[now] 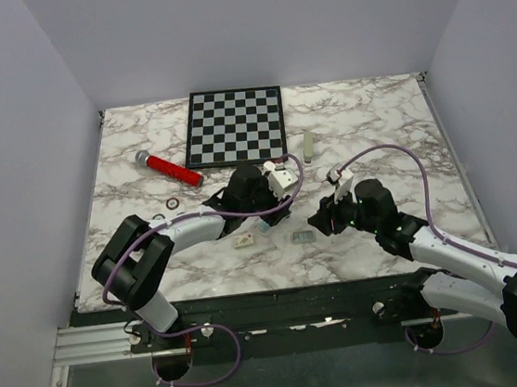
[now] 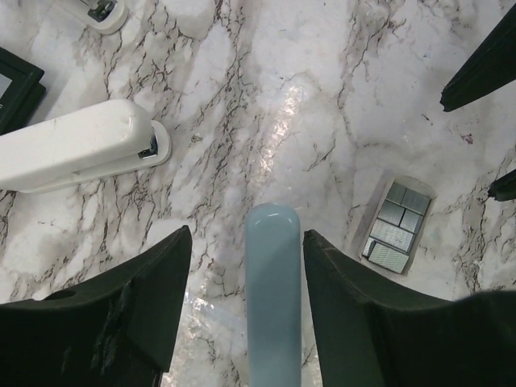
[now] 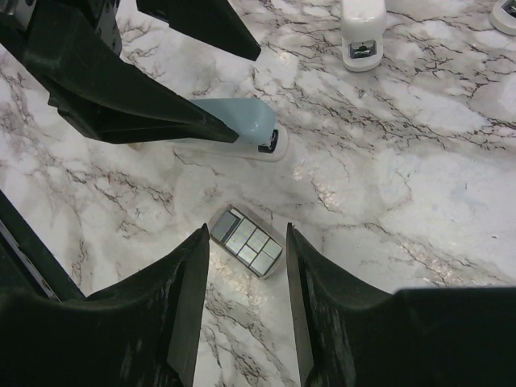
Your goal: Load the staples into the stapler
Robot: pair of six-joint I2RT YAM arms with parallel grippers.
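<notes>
A light-blue stapler (image 2: 272,306) lies lengthwise between the fingers of my left gripper (image 2: 247,232), which is open, with bare marble showing on both sides of the stapler. The staples (image 3: 247,239), small silvery blocks in a pale tray, rest on the table just past the tips of my right gripper (image 3: 247,230), which is open and holds nothing. In the top view the staples (image 1: 303,236) lie between the left gripper (image 1: 270,213) and the right gripper (image 1: 321,221). The blue stapler (image 3: 234,121) sits partly under the left fingers.
A white stapler (image 2: 81,153) lies behind the blue one, also seen as the white stapler (image 3: 360,28). Farther back are a chessboard (image 1: 235,124), a red toy microphone (image 1: 170,168), a pale bar-shaped item (image 1: 308,146) and a small ring (image 1: 174,203).
</notes>
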